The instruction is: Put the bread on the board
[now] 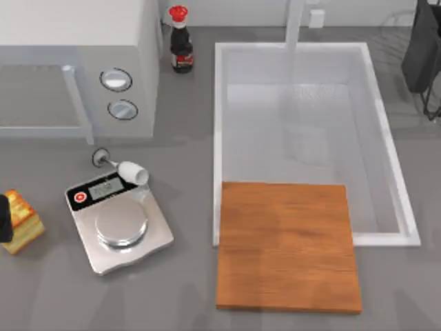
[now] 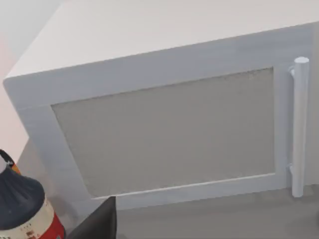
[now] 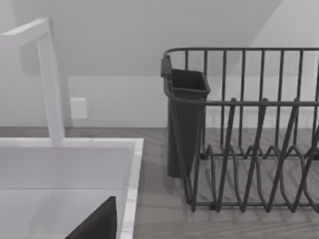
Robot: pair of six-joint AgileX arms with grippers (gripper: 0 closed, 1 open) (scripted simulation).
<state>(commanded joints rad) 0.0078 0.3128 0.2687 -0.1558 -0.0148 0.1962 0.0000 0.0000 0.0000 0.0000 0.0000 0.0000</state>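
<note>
1. Here, seen from above, a grey counter (image 1: 186,289) holds a kitchen setup. The bread (image 1: 23,222) — a small blocky chunk with pale yellow crumb and orange-brown crust — sits at the far left edge of the counter.
2. A dark shape, the left tool (image 1: 4,218), is held near the bread's left side at the picture's border. Too little of it shows to tell whether its fingers are spread or pressed together.
3. The board (image 1: 286,246), a large square of warm orange-brown wood, lies right of centre, its far edge overlapping the near rim of a white sink (image 1: 388,152). Nothing rests on it.
4. Between bread and board stands a silver kitchen scale (image 1: 119,224), with a tipped wine glass (image 1: 124,168) just behind it.
5. Further back are a white microwave (image 1: 76,62) and a dark sauce bottle (image 1: 181,41) with a red cap.
6. The right arm (image 1: 422,52) is out of this view, near a dark wire dish rack (image 3: 249,129); I cannot tell how its tool stands.
7. Judged from this, the task is at its start — the bread is not yet grasped. Next calls for a firm pinch, a lift, then a carry rightward over the scale to the board.
</note>
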